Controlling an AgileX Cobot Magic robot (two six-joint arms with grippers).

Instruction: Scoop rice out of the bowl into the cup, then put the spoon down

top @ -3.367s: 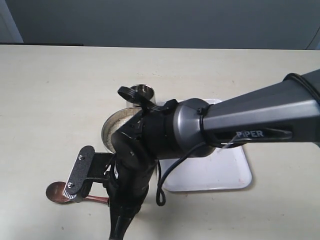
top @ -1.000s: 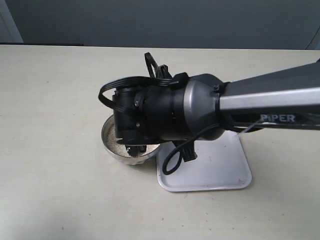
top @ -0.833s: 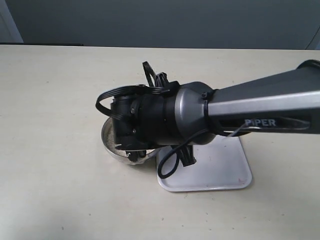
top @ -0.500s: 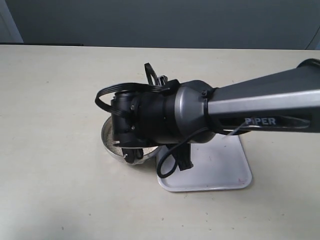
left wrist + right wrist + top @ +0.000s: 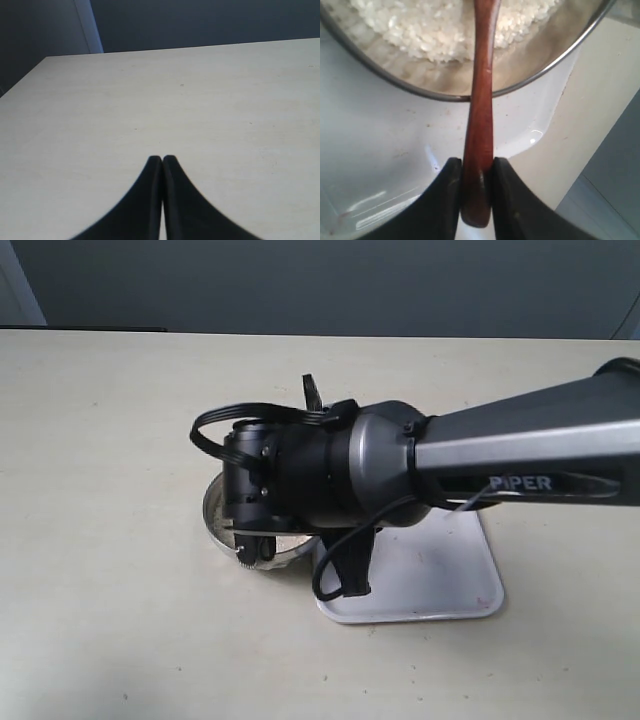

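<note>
In the right wrist view my right gripper is shut on the end of the dark reddish-brown spoon. The slim handle crosses the steel bowl's rim and reaches over the white rice; the spoon's round end is out of frame. In the exterior view the right arm covers most of the bowl, so only its left rim shows. The arm also hides the spoon and the cup. My left gripper is shut on nothing over bare table.
A white tray lies beside the bowl on the right, partly under it in the right wrist view. The beige tabletop stretches around both. A black cable loops off the right wrist.
The spoon lay on the table at the front left 3.4 s ago; it is now held over the bowl. Over the last second the wrist rolled slightly and the cable swung.
</note>
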